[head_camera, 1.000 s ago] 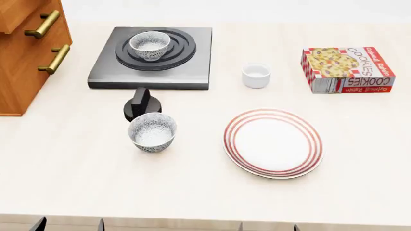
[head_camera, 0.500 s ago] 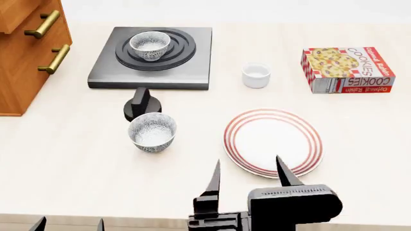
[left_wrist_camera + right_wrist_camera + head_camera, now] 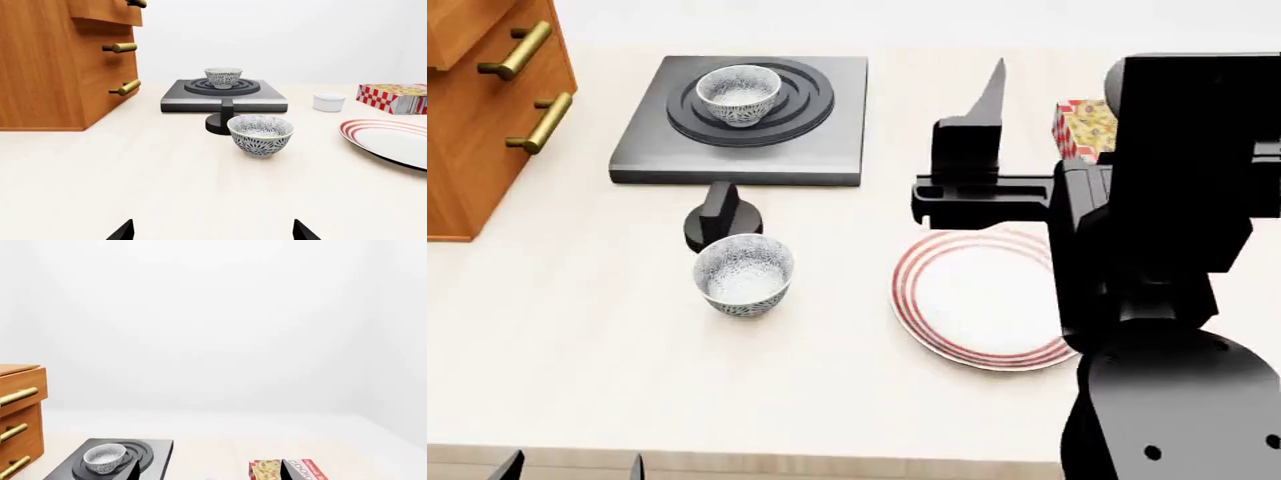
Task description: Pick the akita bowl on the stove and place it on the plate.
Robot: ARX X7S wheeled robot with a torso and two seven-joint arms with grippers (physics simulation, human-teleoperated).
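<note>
While akita bowl (image 3: 738, 94) sits on stove (image 3: 641, 140), right hand (image 3: 208, 471) spread, "COOKIES" box (image 3: 288, 470) beyond.

The right arm (image 3: 1154, 250) rises large at the head view's right, wrist level; its gripper (image 3: 1054, 90) points forward, fingers parted; the left gripper (image 3: 212, 231) shows only two spread fingertips.

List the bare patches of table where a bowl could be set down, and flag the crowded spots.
Free: the wide strip of table nearer the robot than the second bowl and plate, and the patch between that bowl and the wooden drawers. Crowded: the knob sits close between the stove and the second bowl. The right arm hides the table's right side.
</note>
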